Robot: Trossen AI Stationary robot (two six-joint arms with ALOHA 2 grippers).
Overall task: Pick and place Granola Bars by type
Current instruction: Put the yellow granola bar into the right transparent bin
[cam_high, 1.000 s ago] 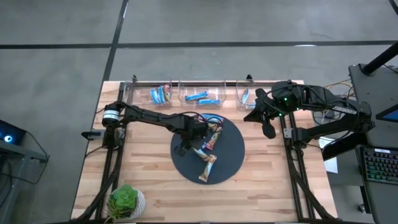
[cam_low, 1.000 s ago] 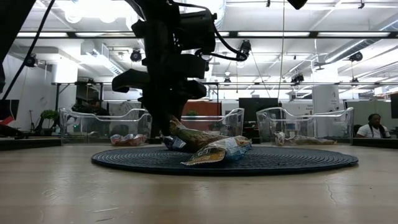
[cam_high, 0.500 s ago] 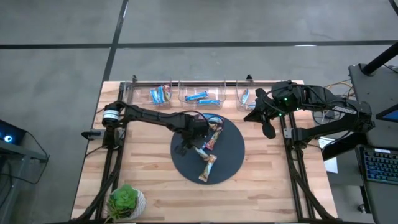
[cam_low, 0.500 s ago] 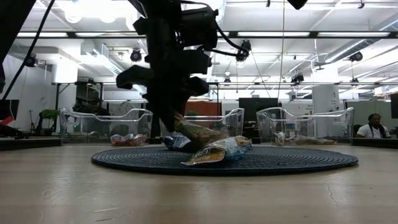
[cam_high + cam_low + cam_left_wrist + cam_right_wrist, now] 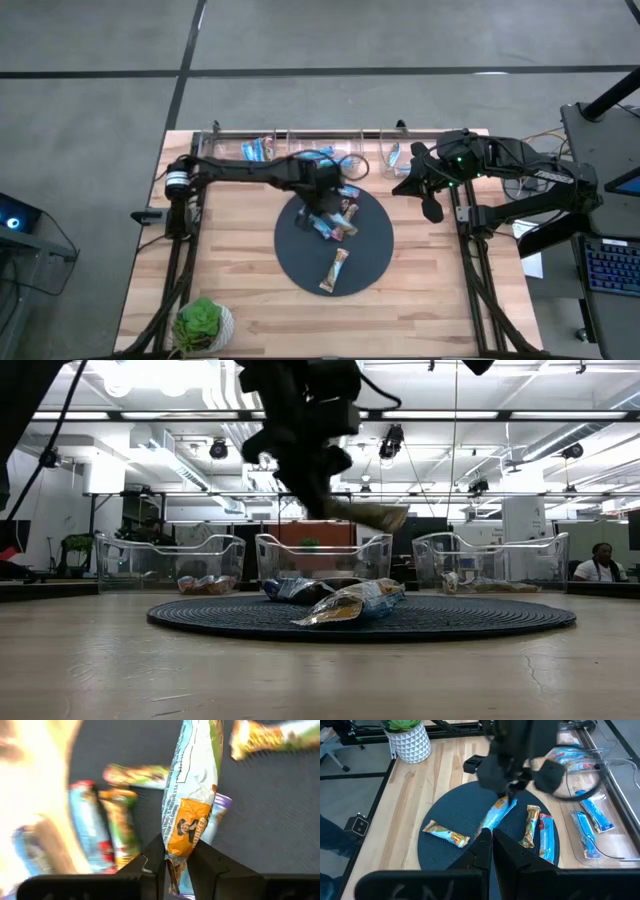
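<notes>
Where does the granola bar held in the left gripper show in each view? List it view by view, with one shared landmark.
High view: held granola bar, over the disc's upper left part.
Low view: upper centre, in the air above the disc.
Left wrist view: centre, pinched in the left gripper.
Right wrist view: centre, hanging over the disc.
Landmark: dark round disc.
</notes>
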